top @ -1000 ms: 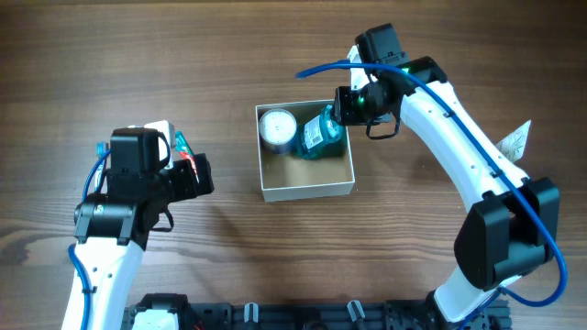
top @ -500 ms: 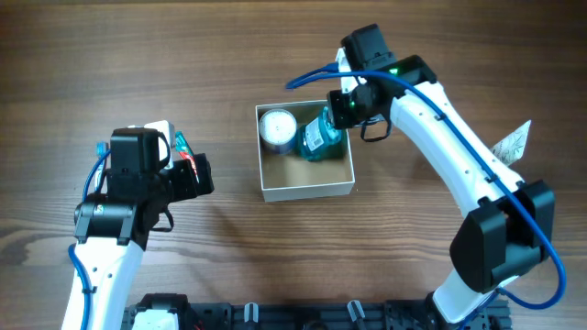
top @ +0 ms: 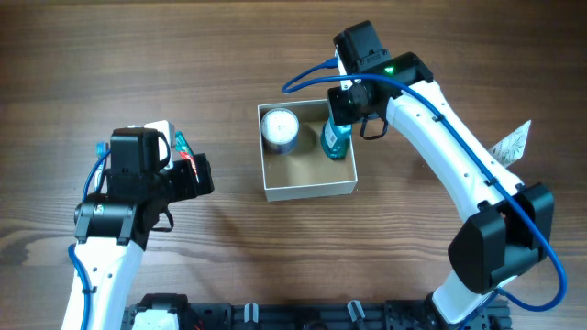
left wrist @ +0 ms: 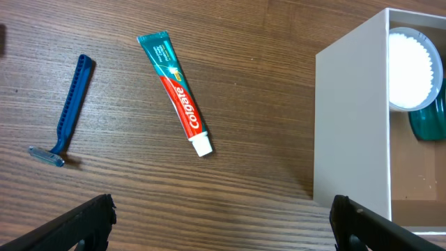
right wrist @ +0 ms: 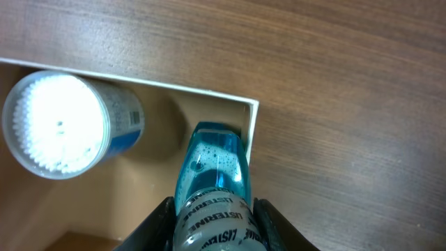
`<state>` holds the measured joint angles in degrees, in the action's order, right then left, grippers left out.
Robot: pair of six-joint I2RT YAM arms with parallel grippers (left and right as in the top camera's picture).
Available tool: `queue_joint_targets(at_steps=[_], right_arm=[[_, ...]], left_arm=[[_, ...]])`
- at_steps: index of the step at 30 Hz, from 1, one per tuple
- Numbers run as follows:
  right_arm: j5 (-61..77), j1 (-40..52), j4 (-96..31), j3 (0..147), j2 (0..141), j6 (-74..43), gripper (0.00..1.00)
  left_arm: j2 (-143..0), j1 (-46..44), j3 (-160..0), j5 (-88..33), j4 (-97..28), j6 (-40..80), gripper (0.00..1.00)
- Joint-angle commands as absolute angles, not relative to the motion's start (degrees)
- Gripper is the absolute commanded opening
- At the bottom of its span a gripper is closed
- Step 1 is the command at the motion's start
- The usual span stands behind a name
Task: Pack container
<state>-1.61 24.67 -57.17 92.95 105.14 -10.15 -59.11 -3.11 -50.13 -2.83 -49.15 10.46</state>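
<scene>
Blue razor (left wrist: pixel 68 111) and toothpaste tube (left wrist: pixel 178 103) lie apart on wooden table (left wrist: pixel 244 56).

The left arm (top: pixel 103 261) and right arm (top: pixel 449 137) are built of smooth, rounded white links joined by black housings, and each wrist carries a boxy black block. A thin blue right cable (top: pixel 305 71) loops off one arm and a blue left cable (top: pixel 80 266) runs along the other. A green light (top: pixel 389 69) glows on the right wrist, and the fingers (left wrist: pixel 80 226) are matte black.
</scene>
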Motion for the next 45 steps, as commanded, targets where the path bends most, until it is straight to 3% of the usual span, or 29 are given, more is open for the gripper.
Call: queue_joint_targets(at_steps=[1, 10, 14, 16, 19, 27, 33, 38, 45], right_arm=[[-4.3, 24.7, -55.1, 95.4, 104.1, -8.9, 0.04], [-4.2, 24.7, -53.6, 95.4, 104.1, -4.3, 0.08], [-3.1, 24.7, -54.0, 95.4, 104.1, -4.0, 0.30], [-3.0, 24.7, -54.2, 95.4, 104.1, -4.0, 0.47], [-3.0, 24.7, -54.6, 95.4, 104.1, -4.0, 0.60], [-3.1, 24.7, -54.5, 95.4, 104.0, -5.1, 0.63], [-9.9, 23.4, -57.9, 100.0, 96.6, -11.4, 0.74], [-12.5, 13.2, -67.6, 105.3, 87.0, -20.9, 0.90], [-8.5, -9.4, -82.4, 104.9, 84.9, -25.3, 0.98]], left_arm=[[-59.3, -3.3, -51.5, -2.0, -49.1, 11.0, 1.00], [-59.3, -3.3, -51.5, -2.0, -49.1, 11.0, 1.00], [-59.3, -3.3, -51.4, -2.0, -49.1, 11.0, 1.00], [-59.3, -3.3, -51.5, -2.0, -49.1, 11.0, 1.00], [-59.3, -3.3, -51.5, -2.0, -49.1, 11.0, 1.00], [-59.3, -3.3, -51.5, -2.0, -49.1, 11.0, 1.00], [-59.3, -3.3, -51.5, -2.0, -49.1, 11.0, 1.00], [-59.3, -3.3, -51.5, -2.0, -49.1, 11.0, 1.00], [-59.3, -3.3, -51.5, -2.0, -49.1, 11.0, 1.00]])
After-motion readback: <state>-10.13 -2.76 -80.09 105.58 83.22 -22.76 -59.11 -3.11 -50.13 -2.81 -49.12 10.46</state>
